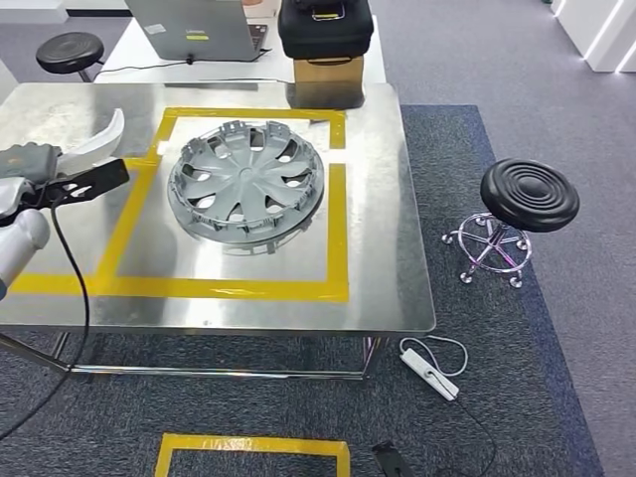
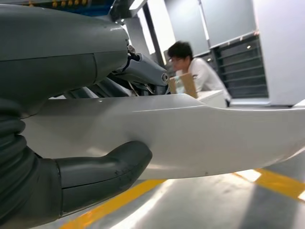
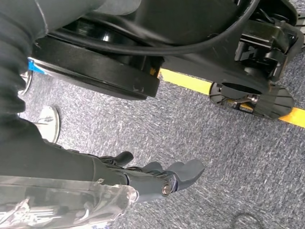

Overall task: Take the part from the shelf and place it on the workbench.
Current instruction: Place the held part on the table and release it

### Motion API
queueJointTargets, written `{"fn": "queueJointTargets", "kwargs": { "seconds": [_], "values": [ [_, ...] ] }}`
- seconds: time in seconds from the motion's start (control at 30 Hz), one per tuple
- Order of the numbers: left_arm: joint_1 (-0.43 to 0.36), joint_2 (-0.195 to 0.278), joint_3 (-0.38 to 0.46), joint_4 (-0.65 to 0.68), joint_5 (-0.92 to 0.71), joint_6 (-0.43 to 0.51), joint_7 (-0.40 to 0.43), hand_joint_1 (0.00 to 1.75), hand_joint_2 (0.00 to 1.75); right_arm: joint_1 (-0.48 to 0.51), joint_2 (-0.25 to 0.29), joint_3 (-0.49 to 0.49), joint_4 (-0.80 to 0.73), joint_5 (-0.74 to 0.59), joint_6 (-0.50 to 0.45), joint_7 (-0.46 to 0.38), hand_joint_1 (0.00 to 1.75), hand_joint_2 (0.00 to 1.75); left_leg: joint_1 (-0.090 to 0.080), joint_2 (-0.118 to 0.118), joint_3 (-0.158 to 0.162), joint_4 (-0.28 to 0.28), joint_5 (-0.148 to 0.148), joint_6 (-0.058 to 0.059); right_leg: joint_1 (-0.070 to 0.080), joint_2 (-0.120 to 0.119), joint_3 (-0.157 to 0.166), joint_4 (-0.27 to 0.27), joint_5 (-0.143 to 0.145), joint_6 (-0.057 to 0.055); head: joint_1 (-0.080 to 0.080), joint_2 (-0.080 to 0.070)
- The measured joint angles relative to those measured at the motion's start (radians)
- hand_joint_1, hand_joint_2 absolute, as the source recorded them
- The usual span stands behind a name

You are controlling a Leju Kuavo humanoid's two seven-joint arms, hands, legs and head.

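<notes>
The part is a long, curved white piece (image 1: 101, 139). My left hand (image 1: 30, 169) holds it over the left side of the metal workbench (image 1: 375, 258). In the left wrist view the white part (image 2: 201, 138) lies between my thumb (image 2: 104, 171) and the fingers behind it, a little above the bench top and its yellow tape. A silver wheel cover (image 1: 245, 181) lies inside the taped square on the bench. My right hand (image 3: 158, 176) hangs over the grey carpet with its fingers stretched out and nothing in them.
A black stool (image 1: 529, 194) stands right of the bench, and another stool (image 1: 70, 50) at the back left. Behind the bench are a laptop (image 1: 199, 28) and a black case (image 1: 325, 25) on a cardboard box. A power strip (image 1: 429, 373) lies on the carpet. A person (image 2: 190, 67) sits beyond.
</notes>
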Motion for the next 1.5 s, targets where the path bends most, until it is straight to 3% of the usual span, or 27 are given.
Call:
{"fn": "queueJointTargets", "kwargs": {
  "seconds": [0.53,0.67,0.7,0.83,1.5],
  "values": [
    [0.074,0.075,0.049,0.018,0.025,0.017,0.024,1.75,1.75,0.001,0.000,0.001,0.000,0.007,0.001,0.000,0.00,1.75,0.001,0.000,-0.001,0.000,0.000,0.000,0.001,-0.001,0.000,0.000,0.000,-0.001,0.000,0.000],
    [0.091,0.090,0.056,0.021,0.032,0.023,0.020,0.00,1.75,0.001,0.000,0.005,0.000,0.008,0.002,0.000,0.00,0.00,0.002,0.000,-0.001,0.000,0.000,-0.001,0.002,-0.001,0.000,0.000,0.000,-0.001,0.000,0.000],
    [0.095,0.093,0.060,0.022,0.036,0.023,0.016,0.00,1.75,0.001,0.000,0.006,0.000,0.009,0.002,0.000,0.00,0.00,0.002,0.000,-0.001,0.000,0.000,-0.001,0.002,-0.001,0.000,0.000,0.000,-0.001,0.000,0.000],
    [0.110,0.101,0.077,0.022,0.050,0.033,0.004,0.00,0.00,0.001,0.000,0.008,0.000,0.009,0.005,0.000,0.00,0.00,0.002,-0.001,-0.001,0.000,0.000,-0.001,0.002,-0.001,0.001,0.000,0.000,-0.001,0.001,0.000],
    [0.151,0.124,0.106,0.023,0.061,0.042,0.002,0.00,0.00,0.004,0.001,0.016,0.000,0.016,0.012,0.002,0.00,0.00,0.002,-0.001,-0.001,0.000,0.000,-0.001,0.002,-0.001,0.000,0.000,0.000,-0.001,0.001,0.000]
  ]
}}
